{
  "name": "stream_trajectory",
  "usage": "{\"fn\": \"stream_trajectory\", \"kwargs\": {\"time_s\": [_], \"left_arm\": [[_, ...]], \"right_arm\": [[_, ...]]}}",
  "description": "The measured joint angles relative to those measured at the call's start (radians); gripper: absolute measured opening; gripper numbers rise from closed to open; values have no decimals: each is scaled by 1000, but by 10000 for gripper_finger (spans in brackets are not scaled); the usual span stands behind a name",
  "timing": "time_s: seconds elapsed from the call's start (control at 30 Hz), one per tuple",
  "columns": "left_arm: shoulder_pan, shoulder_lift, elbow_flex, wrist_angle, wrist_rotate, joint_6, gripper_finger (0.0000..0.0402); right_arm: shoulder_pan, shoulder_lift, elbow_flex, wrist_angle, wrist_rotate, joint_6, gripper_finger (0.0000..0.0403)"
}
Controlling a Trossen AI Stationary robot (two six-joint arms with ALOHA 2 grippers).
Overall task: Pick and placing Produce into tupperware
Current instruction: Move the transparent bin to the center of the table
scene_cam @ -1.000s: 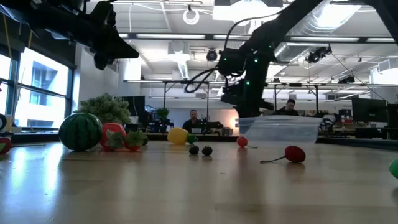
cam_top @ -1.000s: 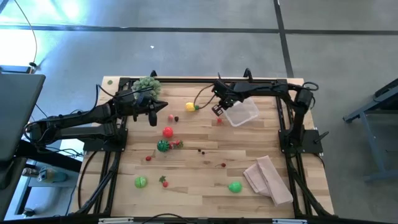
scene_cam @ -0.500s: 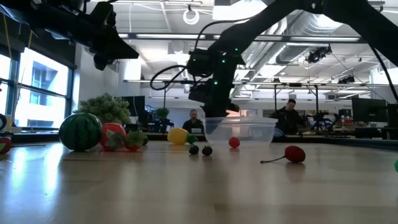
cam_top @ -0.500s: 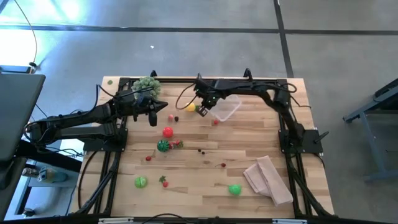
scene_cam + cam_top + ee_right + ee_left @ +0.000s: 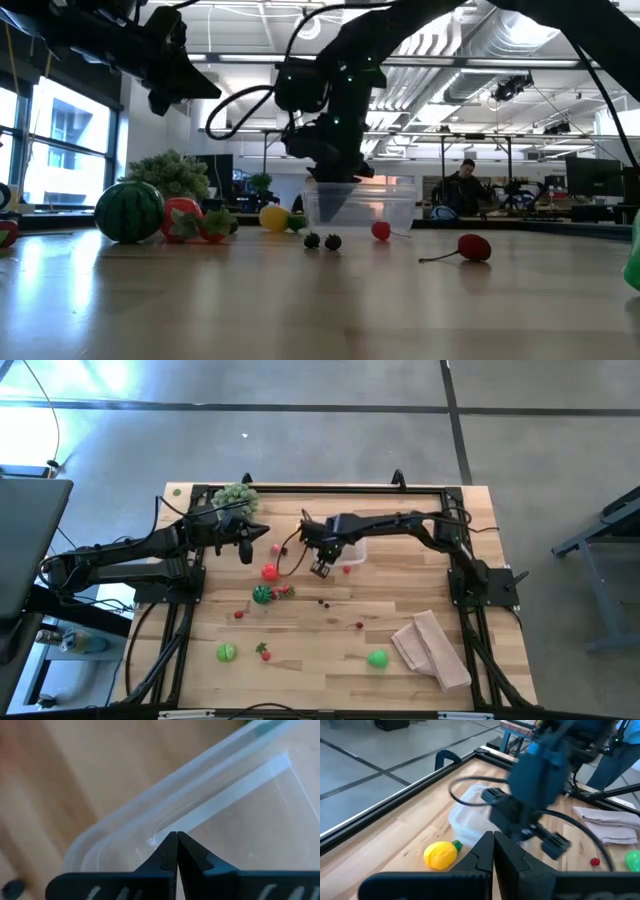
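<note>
The tupperware (image 5: pixel 350 550) is a clear squarish container near the table's middle, also plain in the low view (image 5: pixel 372 206). My right gripper (image 5: pixel 320 567) reaches across from the right and is shut inside its left side. My left gripper (image 5: pixel 246 547) is shut and hovers above the table left of it, touching nothing. Produce lies loose on the wood: a yellow lemon (image 5: pixel 272 217), a red tomato (image 5: pixel 269 571), a small watermelon (image 5: pixel 261 594), a green apple (image 5: pixel 226 652), a cherry (image 5: pixel 473 247) and dark berries (image 5: pixel 322 241). My right gripper pushes the tupperware's wall from inside with its two shut fingers, on the side toward the table's left. The fingers come from above, pointing down. The container stays upright with its base on the wood.
A pale-green spiky plant (image 5: pixel 236 494) stands at the far left corner. A tan folded cloth (image 5: pixel 432 648) lies near the right front, with a green fruit (image 5: pixel 377 659) beside it. A small red fruit (image 5: pixel 347 568) sits just by the container. People sit in the room beyond.
My right gripper has swung toward the table's left and somewhat nearer, taking the tupperware along from the far right part to the middle. The container slid flat along the table on the way and now stands level. The left arm has kept still.
</note>
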Motion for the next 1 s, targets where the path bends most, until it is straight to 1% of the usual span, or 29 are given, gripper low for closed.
{"fn": "stream_trajectory", "kwargs": {"time_s": [0.17, 0.47, 0.87, 1.0], "left_arm": [[0, 0, 0, -1, 0, -1, 1], [0, 0, 0, -14, 0, -20, 1], [0, 0, 0, -19, 0, -23, 1], [0, 0, 0, -19, 0, -24, 1]], "right_arm": [[56, 0, 0, -8, 0, 13, 0], [122, 0, 0, -50, 14, 45, 0], [151, 0, 0, -50, 16, 47, 0], [145, 0, 0, -50, 54, 44, 0]]}}
